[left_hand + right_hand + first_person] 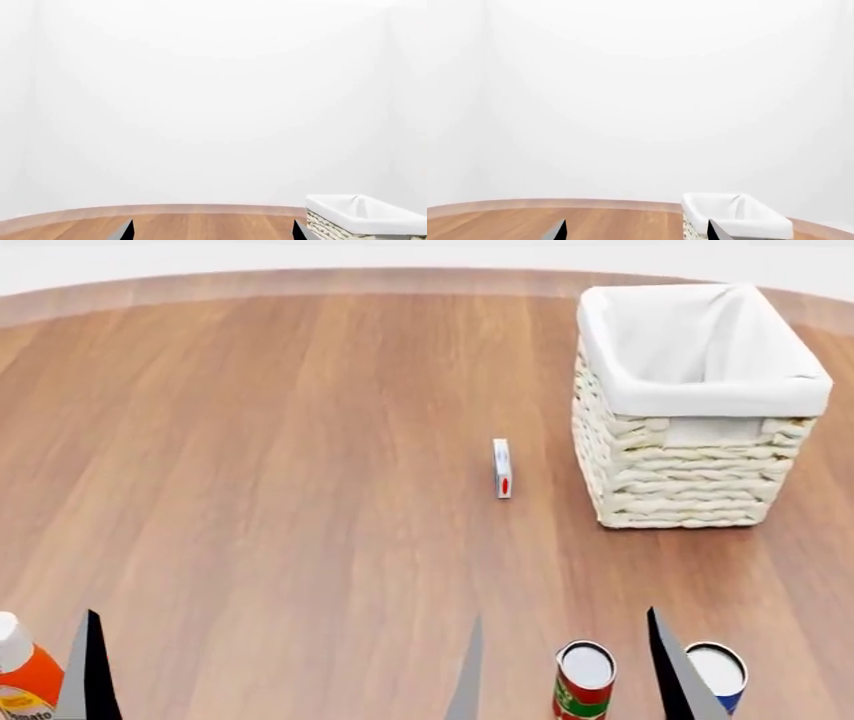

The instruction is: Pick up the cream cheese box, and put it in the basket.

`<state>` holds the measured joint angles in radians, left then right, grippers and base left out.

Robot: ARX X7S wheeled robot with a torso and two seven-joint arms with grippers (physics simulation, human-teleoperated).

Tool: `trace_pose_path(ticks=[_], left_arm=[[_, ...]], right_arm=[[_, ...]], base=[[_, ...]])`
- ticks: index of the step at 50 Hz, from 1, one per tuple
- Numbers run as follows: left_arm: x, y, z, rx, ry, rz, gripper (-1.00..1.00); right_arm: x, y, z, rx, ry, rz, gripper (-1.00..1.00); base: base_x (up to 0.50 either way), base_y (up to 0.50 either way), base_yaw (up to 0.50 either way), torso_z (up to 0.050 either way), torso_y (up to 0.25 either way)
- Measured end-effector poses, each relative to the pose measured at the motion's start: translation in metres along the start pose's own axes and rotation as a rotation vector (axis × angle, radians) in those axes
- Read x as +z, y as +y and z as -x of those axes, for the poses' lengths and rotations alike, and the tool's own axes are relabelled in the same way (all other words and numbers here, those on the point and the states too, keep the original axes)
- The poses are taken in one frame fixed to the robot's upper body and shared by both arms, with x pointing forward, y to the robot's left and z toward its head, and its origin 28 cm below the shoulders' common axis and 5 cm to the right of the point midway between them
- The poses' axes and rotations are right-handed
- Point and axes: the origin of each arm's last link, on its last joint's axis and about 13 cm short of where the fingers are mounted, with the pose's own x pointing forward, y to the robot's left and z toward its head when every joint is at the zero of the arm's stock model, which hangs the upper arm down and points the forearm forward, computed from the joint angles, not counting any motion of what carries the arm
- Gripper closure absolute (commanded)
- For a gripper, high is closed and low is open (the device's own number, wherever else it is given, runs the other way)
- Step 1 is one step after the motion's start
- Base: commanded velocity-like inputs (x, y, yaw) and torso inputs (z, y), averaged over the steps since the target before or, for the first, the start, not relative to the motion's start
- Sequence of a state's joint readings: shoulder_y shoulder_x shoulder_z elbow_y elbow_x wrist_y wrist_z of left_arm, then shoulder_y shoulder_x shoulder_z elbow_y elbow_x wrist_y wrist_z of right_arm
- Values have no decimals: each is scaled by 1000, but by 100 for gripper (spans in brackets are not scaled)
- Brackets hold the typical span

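Start of the job, by the look of it: nothing picked up, both arms low at the near edge of the bench [267,440]. Cream cheese box [502,468] stands on its thin edge on the wood, mid-bench, red mark facing the head camera, just beside the basket [681,465] on that basket's left and apart from it. Basket upright, cloth liner folded over the rim, nothing visible inside. Left gripper [274,670] shows only one dark fingertip at the bottom left of the head view; its wrist view shows it spread, holding nothing, two tips with bare wood between. Right gripper [567,665] likewise spread and empty, tips either side of a red-green can [583,678], with a blue can [717,672] just outside the far tip; whether the tips touch the cans I cannot tell. Orange bottle [20,670] at the near left corner. Step in hand: the approach to the box, not yet begun. Judged next move: right arm is the nearer, must lift clear of the cans, reach forward, and come down across the box's narrow thickness. Box looks tippy on edge; a sideways nudge could knock it flat.
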<state>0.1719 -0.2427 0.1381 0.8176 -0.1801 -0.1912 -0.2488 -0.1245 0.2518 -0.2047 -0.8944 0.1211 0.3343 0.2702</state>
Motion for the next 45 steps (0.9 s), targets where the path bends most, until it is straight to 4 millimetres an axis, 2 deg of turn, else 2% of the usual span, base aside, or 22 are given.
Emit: trace_pose_path(ticks=[45], left_arm=[[0,-1,1,-6,-2,4,-100]], right_arm=[[-2,0,0,-1,4,-4,-100]], base=[[301,0,0,0,0]])
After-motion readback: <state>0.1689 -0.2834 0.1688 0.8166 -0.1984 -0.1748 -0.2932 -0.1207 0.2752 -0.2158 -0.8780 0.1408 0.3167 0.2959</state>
